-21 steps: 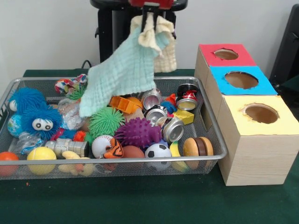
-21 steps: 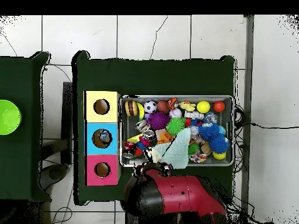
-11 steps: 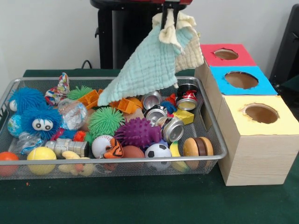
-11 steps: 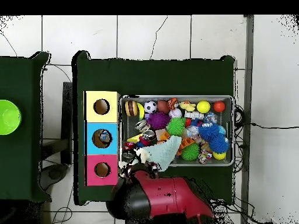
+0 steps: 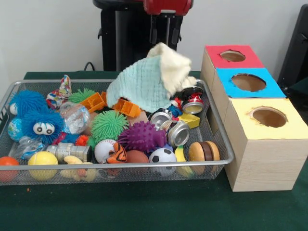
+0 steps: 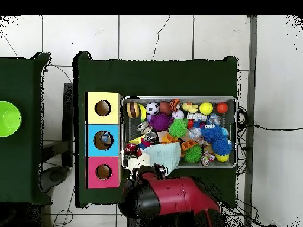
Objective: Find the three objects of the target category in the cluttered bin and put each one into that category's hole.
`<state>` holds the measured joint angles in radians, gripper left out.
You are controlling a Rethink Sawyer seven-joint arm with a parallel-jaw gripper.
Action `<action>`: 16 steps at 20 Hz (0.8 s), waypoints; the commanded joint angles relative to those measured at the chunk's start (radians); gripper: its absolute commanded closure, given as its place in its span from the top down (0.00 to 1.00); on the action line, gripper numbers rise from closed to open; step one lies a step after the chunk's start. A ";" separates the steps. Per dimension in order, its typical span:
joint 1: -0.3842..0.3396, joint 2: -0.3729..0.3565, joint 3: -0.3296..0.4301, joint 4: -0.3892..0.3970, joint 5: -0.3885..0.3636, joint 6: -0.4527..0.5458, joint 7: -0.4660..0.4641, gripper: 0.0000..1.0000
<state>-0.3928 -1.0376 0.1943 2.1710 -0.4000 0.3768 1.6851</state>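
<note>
A mint green cloth [image 5: 142,86] and a cream cloth [image 5: 175,70] lie heaped at the back right of the wire bin [image 5: 226,149], draped over toys and cans. My gripper [image 5: 163,38] hangs just above the heap's peak, open, with nothing between its fingers. From overhead the mint cloth [image 6: 164,156] and the cream cloth [image 6: 137,162] sit at the bin's edge closest to the red arm [image 6: 171,198]. The wooden box beside the bin has a red hole [image 5: 233,56], a blue hole [image 5: 248,82] and a yellow hole [image 5: 269,117].
The bin holds several balls, spiky toys, a fuzzy blue toy [image 5: 41,126], a toy burger [image 5: 204,151] and crushed cans [image 5: 178,134]. A green bowl [image 6: 7,118] stands on a separate table at the left of the overhead view.
The cloths hung from the shut gripper and swung right; now they have dropped into the bin's back right corner. The gripper has let go and stands open above them.
</note>
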 commanded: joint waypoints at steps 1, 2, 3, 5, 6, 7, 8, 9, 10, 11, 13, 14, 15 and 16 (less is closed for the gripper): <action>-0.040 0.023 0.046 -0.076 -0.059 -0.021 0.000 1.00; -0.048 0.013 0.037 -0.080 -0.082 -0.006 -0.022 1.00; -0.057 0.003 0.028 -0.085 -0.105 0.008 -0.044 1.00; -0.101 -0.008 0.020 -0.096 -0.149 0.030 -0.099 1.00; -0.131 -0.006 0.027 -0.103 -0.173 0.025 -0.129 1.00; -0.160 -0.001 0.037 -0.113 -0.195 0.026 -0.157 1.00; -0.186 0.008 0.046 -0.128 -0.224 0.025 -0.184 1.00; -0.218 0.018 0.067 -0.137 -0.246 0.014 -0.207 1.00; -0.248 0.030 0.087 -0.150 -0.269 0.009 -0.231 1.00; -0.276 0.042 0.110 -0.162 -0.289 0.005 -0.250 1.00; -0.328 0.065 0.159 -0.184 -0.325 0.004 -0.283 1.00; -0.356 0.072 0.186 -0.187 -0.334 0.005 -0.294 1.00; -0.378 0.081 0.211 -0.193 -0.345 0.007 -0.299 1.00; -0.395 0.088 0.234 -0.196 -0.354 0.014 -0.298 1.00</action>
<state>-0.6752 -1.0233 0.2528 2.0945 -0.6372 0.3768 1.6845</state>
